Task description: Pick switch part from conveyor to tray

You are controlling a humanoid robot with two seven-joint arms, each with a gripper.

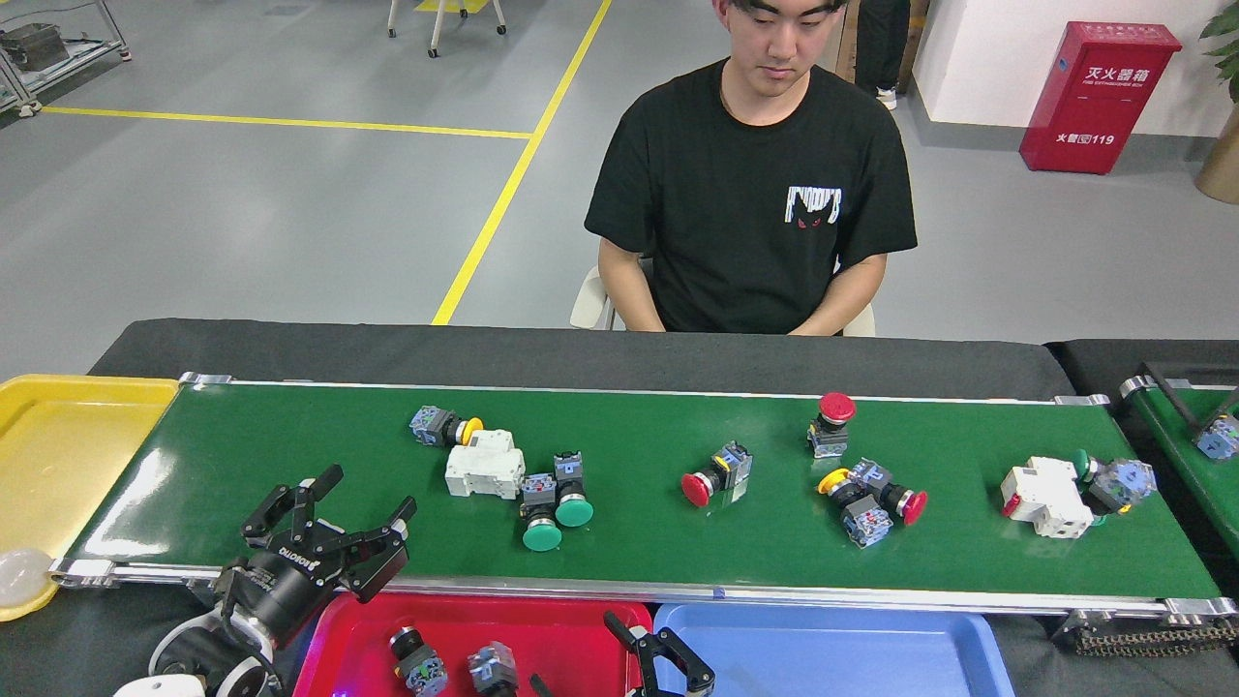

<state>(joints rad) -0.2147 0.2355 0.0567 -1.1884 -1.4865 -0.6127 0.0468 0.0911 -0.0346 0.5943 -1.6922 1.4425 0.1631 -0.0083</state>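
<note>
The left gripper (pixel 329 513) stands with its black jaws spread wide and empty over the near rail at 8 o'clock. The right gripper (pixel 668 658) pokes up at 6 o'clock between the red tray (pixel 600 629) and the blue tray (pixel 871 649), its black fingers parted with nothing between them. Two switch parts (pixel 421 666) lie in the red plastic tray, one with a black barrel, one a grey block.

On the glossy green conveyor (pixel 290 455), edged by silver rails, the nearest loose piece at centre is a red mushroom-head switch (pixel 716 474) lying on its side. Toward 10 o'clock from it a yellow-capped switch (pixel 440 427) touches a white boxy breaker (pixel 484 465), with two green-capped switches (pixel 554 503) just beside. At 2 o'clock an upright red button (pixel 831 423) stands near a cluster of yellow and red capped parts (pixel 871 499). Far at 3 o'clock a second white breaker (pixel 1043 496) abuts a green-capped switch (pixel 1113 479).

A smooth yellow tray (pixel 58 455) sits at 9 o'clock. A person in a black T-shirt (pixel 750 194) sits beyond the belt at 12 o'clock
</note>
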